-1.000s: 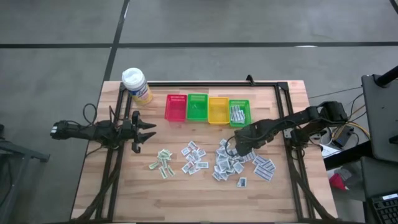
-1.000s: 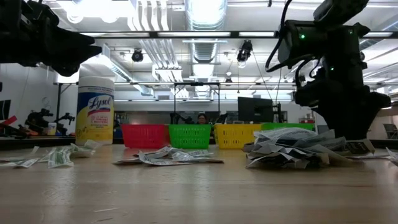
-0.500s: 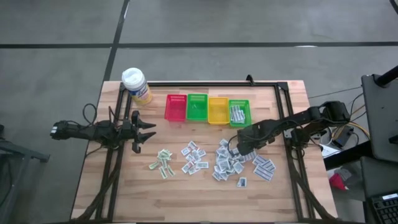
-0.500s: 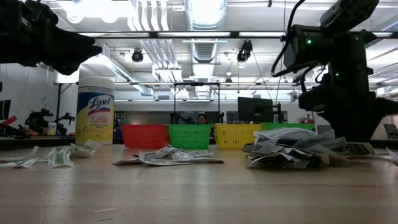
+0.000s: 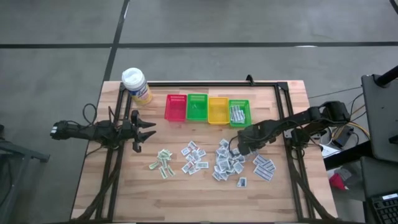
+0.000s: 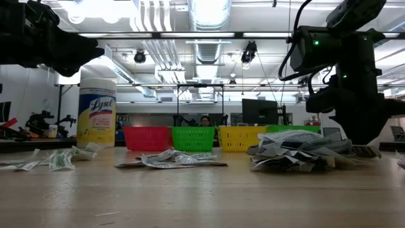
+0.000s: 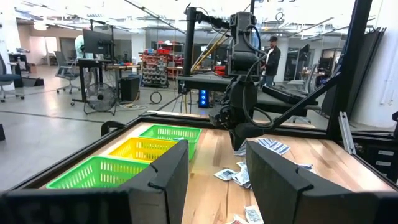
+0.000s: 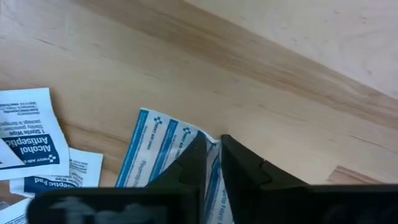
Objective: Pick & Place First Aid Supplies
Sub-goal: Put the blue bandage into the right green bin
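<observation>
Holding grey-printed packets, one green basket (right gripper jaws clamped on a packet; left gripper jaws apart).

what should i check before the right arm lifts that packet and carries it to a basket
1. Right gripper closed on a packet: ok, its fingers pinch the edge of a blue-striped packet.
2. Only one packet caught: cannot tell, other packets lie close beside it.
3. Gripper position: ok, it sits low at the right-hand pile on the table.
4. Basket row in place: ok, the red, green, yellow and second green basket stand upright behind the piles.
5. Left gripper out of the way: ok, it hovers open at the table's left side.
</observation>
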